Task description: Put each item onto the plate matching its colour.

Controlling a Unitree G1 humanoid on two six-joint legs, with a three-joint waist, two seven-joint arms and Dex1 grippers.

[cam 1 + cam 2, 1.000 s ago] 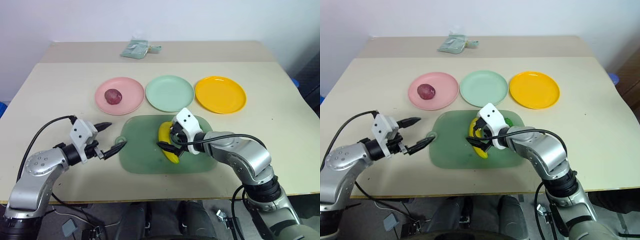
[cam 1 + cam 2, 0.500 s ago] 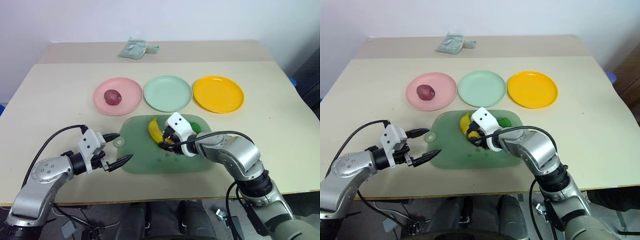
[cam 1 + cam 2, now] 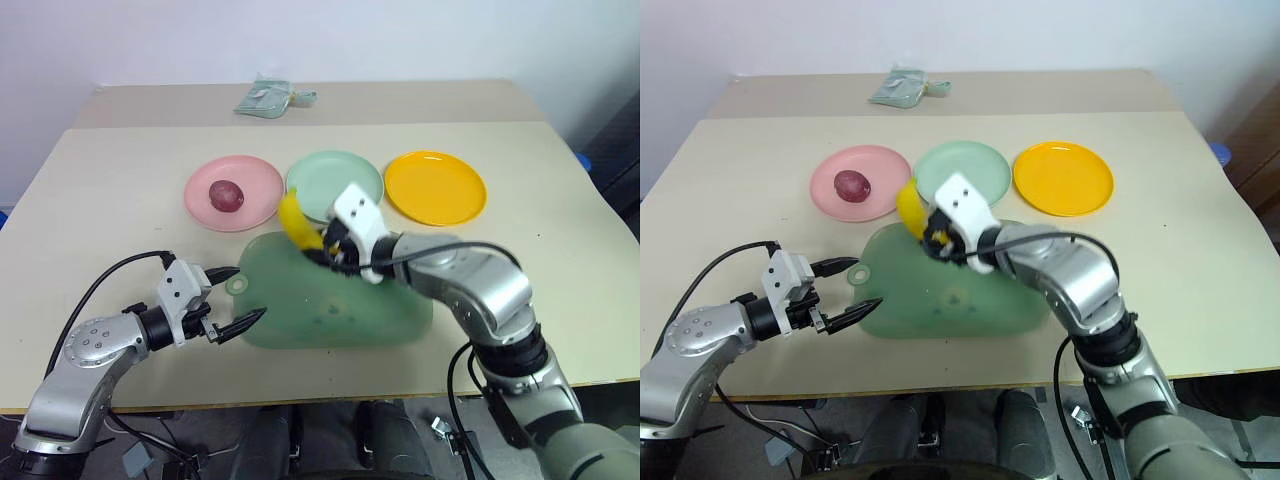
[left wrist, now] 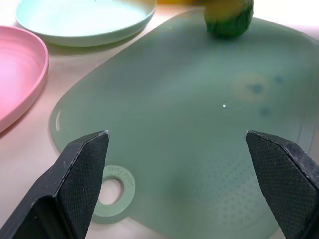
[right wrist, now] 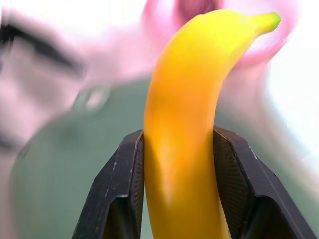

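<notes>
Now I see the green board (image 3: 335, 305) in front of the three plates, and my right gripper (image 3: 318, 247) is clenched on the banana (image 3: 293, 220), lifted over the board's far edge. I judge the carrying step is in hand: next it must travel right to the orange-yellow plate (image 3: 436, 187), while my left gripper (image 3: 232, 298) waits with fingers spread by the board's ring handle.

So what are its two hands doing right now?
Left gripper: open, holding nothing.
Right gripper: shut on the banana.
</notes>
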